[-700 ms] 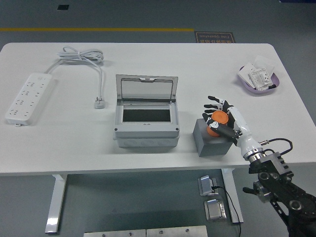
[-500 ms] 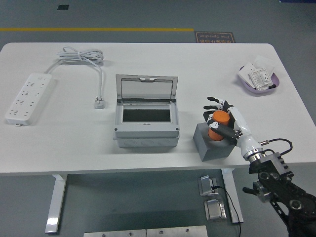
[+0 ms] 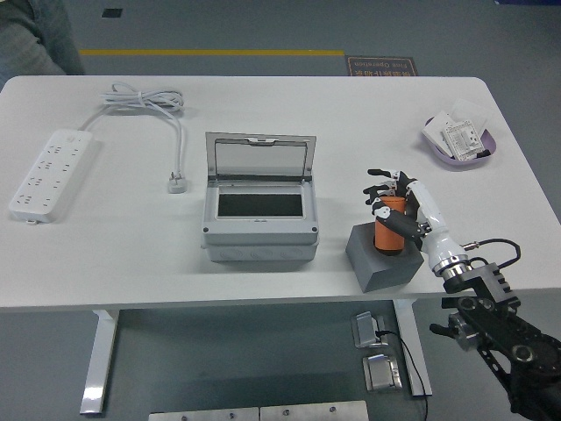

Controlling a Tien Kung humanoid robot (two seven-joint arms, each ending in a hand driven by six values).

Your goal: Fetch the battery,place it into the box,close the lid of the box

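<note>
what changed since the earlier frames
The right hand, shut on the orange battery, has raised it more upright above the grey block, which shifted slightly. A person's leg appeared at top left. The open box, power strip and purple tray stayed put.

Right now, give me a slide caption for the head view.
Right hand grips orange cylindrical battery upright above grey block, beside open-lidded grey box on white table.
</note>
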